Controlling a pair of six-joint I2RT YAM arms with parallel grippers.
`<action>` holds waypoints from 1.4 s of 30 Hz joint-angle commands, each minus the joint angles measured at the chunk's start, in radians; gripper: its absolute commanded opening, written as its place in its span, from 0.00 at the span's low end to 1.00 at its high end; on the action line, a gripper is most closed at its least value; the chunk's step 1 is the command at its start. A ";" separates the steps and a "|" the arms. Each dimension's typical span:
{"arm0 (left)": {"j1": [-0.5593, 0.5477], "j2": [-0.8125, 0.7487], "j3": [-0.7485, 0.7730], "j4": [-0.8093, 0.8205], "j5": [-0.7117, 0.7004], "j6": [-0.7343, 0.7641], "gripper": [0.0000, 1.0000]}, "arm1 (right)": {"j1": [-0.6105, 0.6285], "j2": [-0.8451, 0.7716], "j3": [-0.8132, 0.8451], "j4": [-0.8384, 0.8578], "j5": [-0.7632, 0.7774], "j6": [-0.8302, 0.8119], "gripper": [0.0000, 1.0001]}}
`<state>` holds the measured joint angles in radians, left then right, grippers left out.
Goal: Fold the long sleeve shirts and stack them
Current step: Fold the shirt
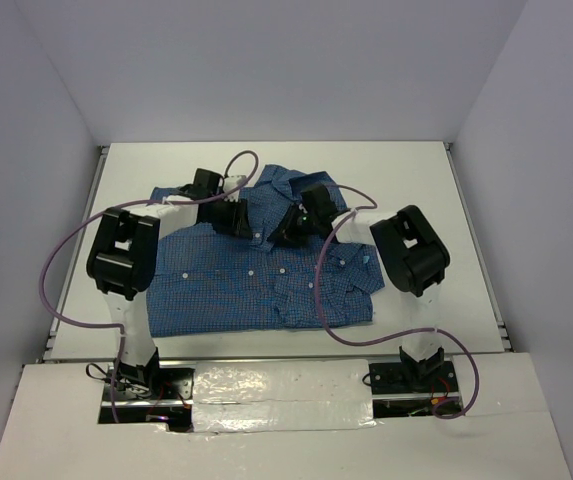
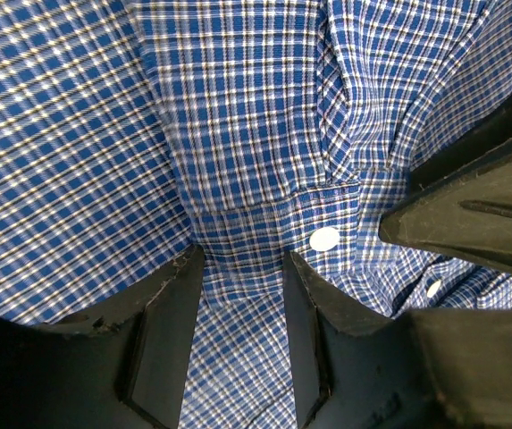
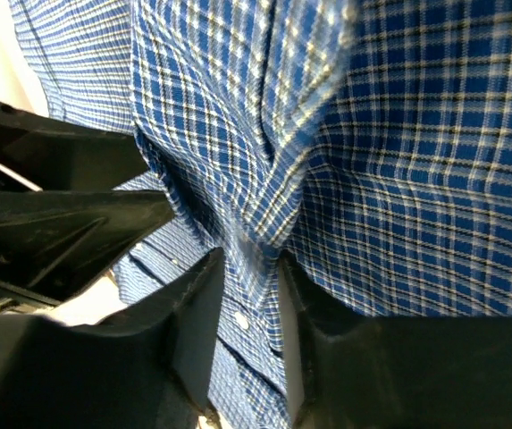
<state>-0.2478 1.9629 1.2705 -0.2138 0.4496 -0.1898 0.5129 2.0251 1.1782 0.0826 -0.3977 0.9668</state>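
White counter (image 1: 416, 180) boxed by pale walls (image 1: 266, 60) on three sides; lighting even.

Right hand (image 3: 251, 268): narrow gap, with a raised ridge of shirt (image 1: 246, 285) pinched into it. Judged a grip on cloth.

Left hand (image 2: 242, 268): medium gap, with a band of checked cloth lying in it and a white button (image 2: 324, 239) just beyond the fingertips. Cannot tell whether gripped or only straddled. Set close beside the right hand, both at a sleeve's cuff, over the shirt's body.

Shirt: buttons up, spread at mid-counter, collar at the right, hem at the left. Outline roughly rectangular, slightly ragged on the right.

Step, as judged: taking hold of a sleeve at its cuff to lay it over the body. Fold not yet made; nothing stacked, and no second shirt in view.

Next move calls for: a confirmed hold on the left, both hands raised together and level, then the sleeve laid flat across the body without skewing the cloth.

Edges and room: one side of the shirt close to the near counter edge, so little margin there. Bare counter beyond the collar and beyond the hem. Both arms over the shirt's ends, and a purple cable (image 1: 321, 290) across its right half; snag risk during the carry.
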 commanded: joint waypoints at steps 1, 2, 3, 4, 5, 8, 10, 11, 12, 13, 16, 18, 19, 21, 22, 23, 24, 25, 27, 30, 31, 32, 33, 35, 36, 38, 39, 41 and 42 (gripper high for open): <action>-0.007 0.027 0.003 0.030 0.014 -0.022 0.52 | 0.016 0.015 0.025 0.043 0.008 0.003 0.32; -0.007 0.027 0.000 0.033 0.014 -0.020 0.52 | 0.015 0.012 0.021 0.048 0.005 0.010 0.24; -0.007 0.025 0.001 0.031 0.015 -0.019 0.52 | 0.015 0.012 0.020 0.051 0.002 0.012 0.20; -0.007 0.025 0.003 0.030 0.017 -0.016 0.52 | 0.015 0.012 0.020 0.052 -0.001 0.010 0.17; -0.007 0.024 0.009 0.025 0.021 -0.007 0.52 | 0.015 0.011 0.020 0.052 -0.009 0.009 0.12; -0.007 0.013 0.016 0.008 0.026 0.015 0.52 | 0.013 -0.003 0.021 0.059 -0.018 0.000 0.03; -0.007 0.005 0.029 -0.030 0.040 0.039 0.53 | 0.013 -0.028 0.023 0.052 -0.023 -0.014 0.00; -0.007 -0.011 0.039 -0.042 0.047 0.082 0.53 | 0.010 -0.041 0.023 0.045 -0.023 -0.023 0.00; -0.007 -0.024 0.047 -0.056 0.058 0.111 0.54 | 0.010 -0.054 0.023 0.037 -0.024 -0.042 0.00; -0.007 -0.036 0.061 -0.085 0.073 0.175 0.55 | 0.007 -0.086 0.020 0.025 -0.026 -0.052 0.00; -0.007 -0.125 0.095 -0.157 0.131 0.391 0.62 | -0.005 -0.146 0.020 -0.006 -0.075 -0.091 0.00; -0.007 -0.168 0.108 -0.205 0.185 0.531 0.69 | -0.002 -0.189 0.015 -0.033 -0.095 -0.111 0.00; -0.010 -0.217 0.109 -0.254 0.234 0.702 0.70 | -0.002 -0.200 0.012 -0.038 -0.102 -0.112 0.00; -0.019 -0.284 0.084 -0.298 0.254 0.969 0.74 | -0.004 -0.230 -0.008 -0.027 -0.131 -0.100 0.00; -0.024 -0.307 0.072 -0.314 0.248 1.056 0.75 | -0.004 -0.236 -0.012 -0.024 -0.138 -0.093 0.00; -0.030 -0.326 0.058 -0.325 0.238 1.123 0.83 | -0.005 -0.244 -0.023 -0.017 -0.150 -0.086 0.00; -0.042 -0.360 0.026 -0.320 0.213 1.229 0.84 | -0.005 -0.255 -0.028 -0.001 -0.153 -0.065 0.00; -0.048 -0.377 0.011 -0.311 0.201 1.262 0.87 | -0.005 -0.259 -0.032 0.011 -0.155 -0.054 0.00; -0.065 -0.416 -0.037 -0.228 0.173 1.259 0.99 | -0.005 -0.269 -0.040 0.042 -0.148 -0.031 0.00; -0.071 -0.452 -0.077 -0.141 0.112 1.157 0.99 | -0.005 -0.269 -0.034 0.069 -0.129 0.021 0.00; -0.068 -0.464 -0.088 -0.116 0.063 1.108 0.99 | -0.005 -0.267 -0.029 0.075 -0.127 0.033 0.00; -0.058 -0.496 -0.114 -0.078 0.049 1.008 0.99 | -0.005 -0.264 -0.028 0.095 -0.118 0.045 0.00; -0.050 -0.515 -0.131 -0.061 0.041 0.959 0.99 | -0.007 -0.261 -0.026 0.104 -0.113 0.071 0.00; -0.045 -0.594 -0.204 0.003 -0.006 0.785 0.99 | -0.005 -0.252 -0.025 0.132 -0.107 0.099 0.00; -0.050 -0.620 -0.232 0.020 -0.014 0.736 0.99 | -0.004 -0.249 -0.025 0.141 -0.101 0.117 0.00; -0.073 -0.706 -0.345 0.075 -0.084 0.626 0.99 | -0.002 -0.249 -0.031 0.163 -0.095 0.154 0.00; -0.123 -0.725 -0.376 0.127 -0.129 0.609 0.99 | 0.001 -0.250 -0.032 0.161 -0.087 0.159 0.00; -0.194 -0.748 -0.440 0.155 -0.266 0.558 0.99 | 0.006 -0.259 -0.037 0.143 -0.072 0.161 0.00; -0.209 -0.745 -0.451 0.166 -0.302 0.534 0.99 | 0.007 -0.262 -0.040 0.141 -0.069 0.162 0.00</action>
<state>-0.3836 1.2339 0.8669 -0.1680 0.3096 0.5091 0.5125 1.7905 1.1477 0.1776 -0.4927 1.0916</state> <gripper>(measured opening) 0.993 0.012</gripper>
